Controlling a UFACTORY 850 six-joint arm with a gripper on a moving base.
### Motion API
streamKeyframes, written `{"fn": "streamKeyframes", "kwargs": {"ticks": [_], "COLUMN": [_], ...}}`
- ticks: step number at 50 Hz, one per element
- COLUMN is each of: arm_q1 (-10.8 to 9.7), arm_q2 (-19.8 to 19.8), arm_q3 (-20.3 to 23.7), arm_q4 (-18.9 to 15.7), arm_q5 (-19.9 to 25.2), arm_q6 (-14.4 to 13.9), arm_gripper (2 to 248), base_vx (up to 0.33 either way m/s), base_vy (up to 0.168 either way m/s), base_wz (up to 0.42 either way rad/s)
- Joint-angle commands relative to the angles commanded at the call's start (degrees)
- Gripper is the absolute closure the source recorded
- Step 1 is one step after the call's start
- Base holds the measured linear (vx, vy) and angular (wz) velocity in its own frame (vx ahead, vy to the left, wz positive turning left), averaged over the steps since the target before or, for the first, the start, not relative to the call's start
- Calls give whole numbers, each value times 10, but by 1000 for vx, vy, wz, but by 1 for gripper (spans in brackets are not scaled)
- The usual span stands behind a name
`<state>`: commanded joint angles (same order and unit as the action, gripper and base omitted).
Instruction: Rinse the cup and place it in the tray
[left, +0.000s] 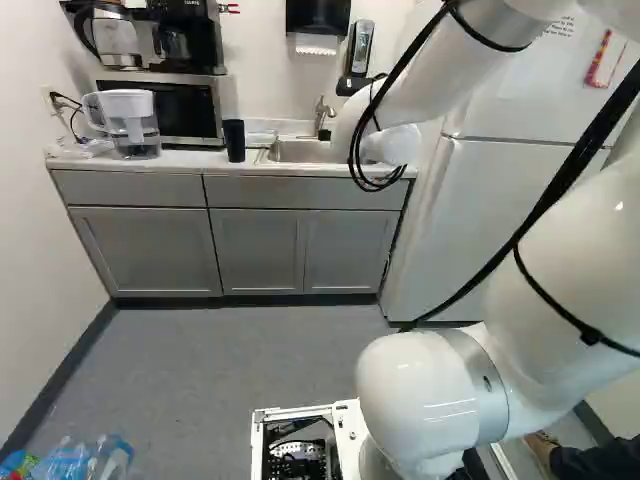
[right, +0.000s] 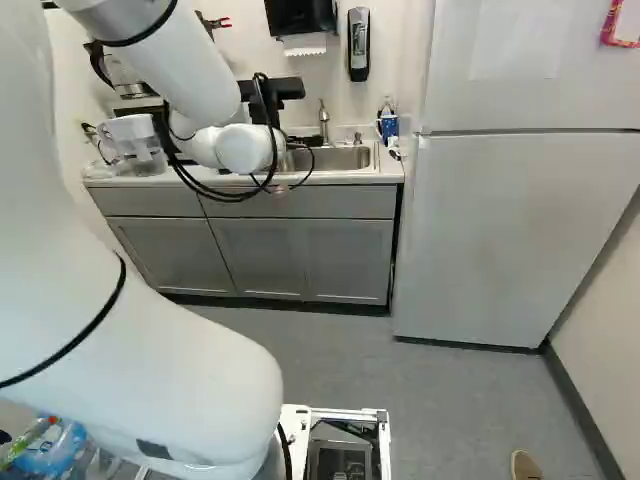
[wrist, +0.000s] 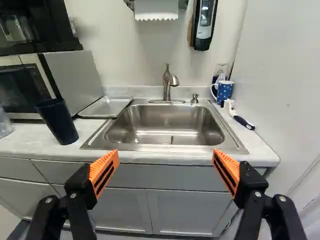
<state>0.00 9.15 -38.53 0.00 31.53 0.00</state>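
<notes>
Since the fridge (right: 490, 240) is the biggest thing around, start there: it's just beside the counter (wrist: 30, 145), and the white arm (right: 160, 360) reaches toward the counter from the base. Next size down is the steel sink (wrist: 160, 117), set into the counter ahead of the black gripper (wrist: 166, 155). The shallow metal tray (wrist: 106, 106) is right by the sink, on the microwave side.

Then the cup. My bet is the tall dark one (wrist: 57, 121) standing on the counter near the tray, though there's also a blue dotted mug (wrist: 224, 91) on the far side of the sink, so that's a guess. The faucet (wrist: 169, 84) is at the back of the sink. Smallest stuff: the orange-padded fingers (wrist: 104, 172) are spread wide with nothing between them.

Handling-wise, I'd guess the dark cup is light, smooth plastic, fairly stiff but maybe with a bit of give, and not too fragile. Can't tell if there's anything in it. No handle that I can see, so I'd grab it from both sides around mid-height, leaving the rim free for water. Squeeze gently, but remember wet walls get slippery, and a taper could let it slide down.
</notes>
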Motion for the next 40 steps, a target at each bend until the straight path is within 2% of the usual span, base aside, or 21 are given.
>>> {"fn": "streamKeyframes", "kwargs": {"ticks": [40], "arm_q1": [0], "arm_q2": [-18], "arm_q3": [-66], "arm_q4": [0], "arm_q5": [-41], "arm_q6": [0], "arm_gripper": [3], "base_vx": [0], "base_vy": [0], "base_wz": [0]}}
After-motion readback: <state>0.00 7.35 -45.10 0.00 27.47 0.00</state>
